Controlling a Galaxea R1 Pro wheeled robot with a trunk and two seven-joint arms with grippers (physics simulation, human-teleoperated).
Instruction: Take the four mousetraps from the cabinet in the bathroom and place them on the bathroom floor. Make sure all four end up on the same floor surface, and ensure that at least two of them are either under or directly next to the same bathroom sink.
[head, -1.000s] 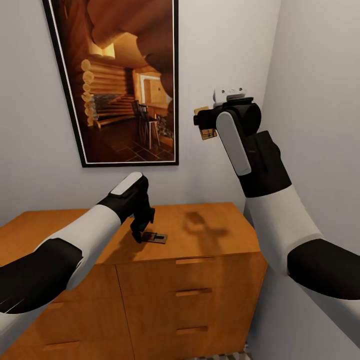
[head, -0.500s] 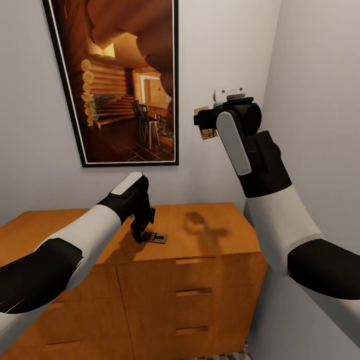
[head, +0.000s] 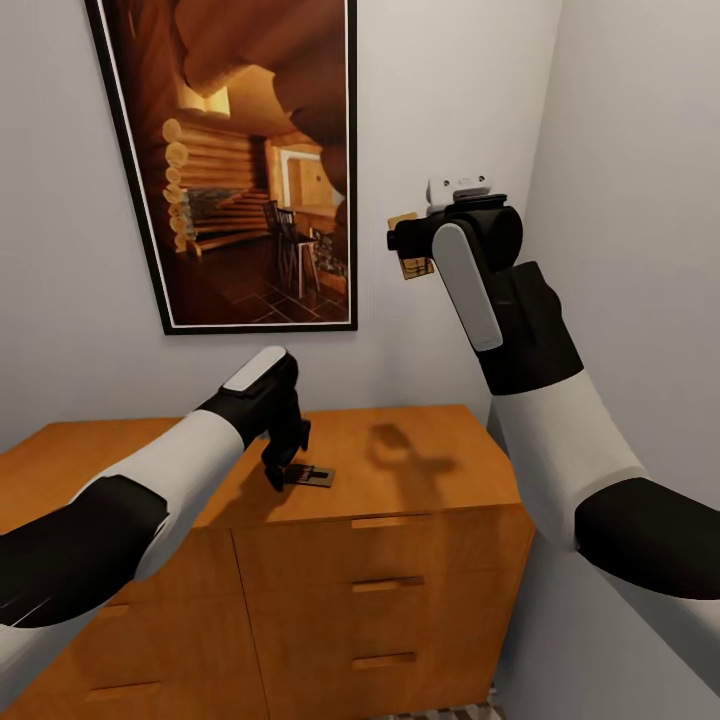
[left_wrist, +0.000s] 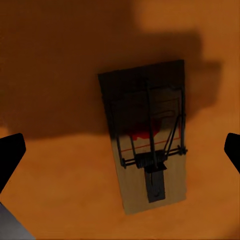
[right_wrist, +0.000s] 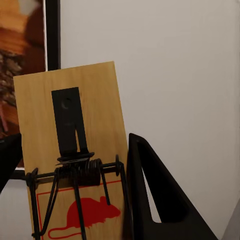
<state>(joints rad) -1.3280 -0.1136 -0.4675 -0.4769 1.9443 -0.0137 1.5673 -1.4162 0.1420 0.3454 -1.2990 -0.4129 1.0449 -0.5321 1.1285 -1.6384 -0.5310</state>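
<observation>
One mousetrap (head: 312, 476) lies flat on the top of the orange-brown cabinet (head: 420, 450), near its front edge. My left gripper (head: 283, 470) hangs just over it, open; in the left wrist view the mousetrap (left_wrist: 149, 145) lies between the dark fingertips (left_wrist: 10, 155), which are spread wide and do not touch it. My right gripper (head: 405, 245) is raised in front of the wall and shut on a second mousetrap (head: 413, 266). In the right wrist view that mousetrap (right_wrist: 75, 140) stands upright against one black finger (right_wrist: 150, 195). The sink is out of view.
A dark-framed log-cabin picture (head: 250, 160) hangs on the grey wall above the cabinet. A side wall (head: 640, 200) stands close on the right. The cabinet has drawer fronts with slim handles (head: 385, 583). A sliver of patterned bathroom floor (head: 455, 712) shows at the bottom.
My left wrist has shifted very slightly over the trap on the cabinet. The right arm and its trap have not moved.
</observation>
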